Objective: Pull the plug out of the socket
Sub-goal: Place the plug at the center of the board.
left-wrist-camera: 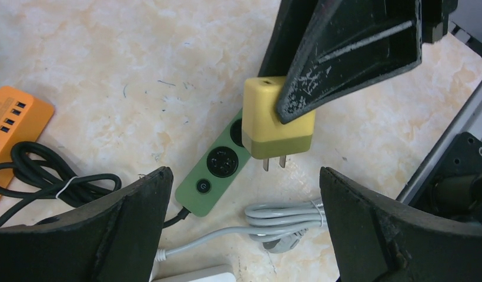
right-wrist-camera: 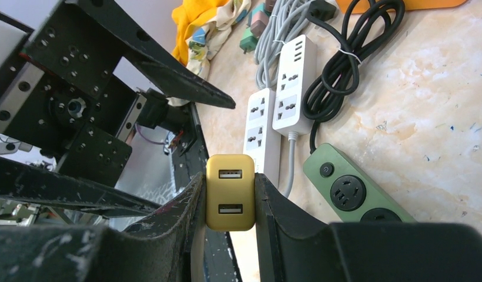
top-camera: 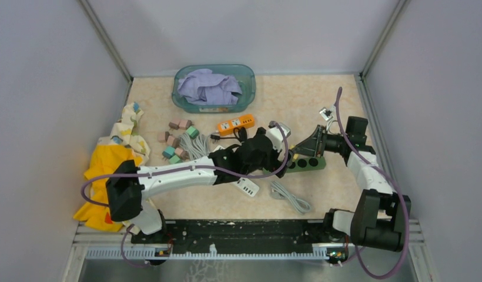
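The plug point(right-wrist-camera: 230, 194) is a yellow block with two USB ports, and my right gripper point(right-wrist-camera: 230, 189) is shut on its sides. In the left wrist view the plug point(left-wrist-camera: 268, 126) hangs clear above the green socket strip point(left-wrist-camera: 218, 167), both prongs bare and out of the socket. One right finger point(left-wrist-camera: 344, 53) covers its upper corner. The green strip point(top-camera: 306, 163) lies flat on the table, its round sockets point(right-wrist-camera: 347, 192) empty. My left gripper point(left-wrist-camera: 244, 182) stands open over the strip's switch end with nothing between its fingers.
Two white power strips point(right-wrist-camera: 294, 82) and a black cord bundle point(right-wrist-camera: 344, 59) lie left of the green strip. A coiled grey cable point(top-camera: 290, 197) sits nearer the front. Farther back are an orange strip point(top-camera: 235, 124), a teal basin point(top-camera: 248, 88), small blocks point(top-camera: 178, 138) and yellow cloth point(top-camera: 106, 170).
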